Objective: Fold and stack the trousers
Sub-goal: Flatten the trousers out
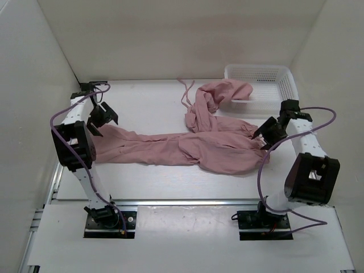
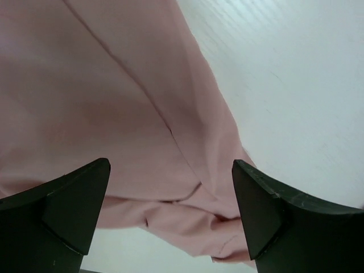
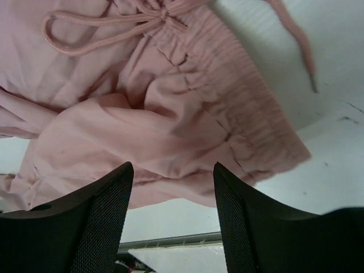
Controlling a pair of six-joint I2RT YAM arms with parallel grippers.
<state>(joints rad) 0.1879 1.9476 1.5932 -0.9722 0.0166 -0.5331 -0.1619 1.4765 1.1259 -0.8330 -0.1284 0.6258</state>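
Trousers point(image 1: 193, 151) still partly bunched, not yet ready for the first fold

The pink trousers lie across the bench point(image 1: 142, 102). One leg reaches far to the left. The other leg curls up toward the white basket point(image 1: 259, 79).

The left gripper point(image 1: 105, 116) hangs wide open just over the end of the long leg point(image 2: 187, 222). The right gripper point(image 1: 266, 133) is open too, over the bunchy waistband point(image 3: 244, 114), near the cord point(image 3: 85, 28).

To do this step well, I think each gripper should go down and pinch only the cloth edge, not the cord. Then both should lift together, so the thin cloth does not bunch up or slide.
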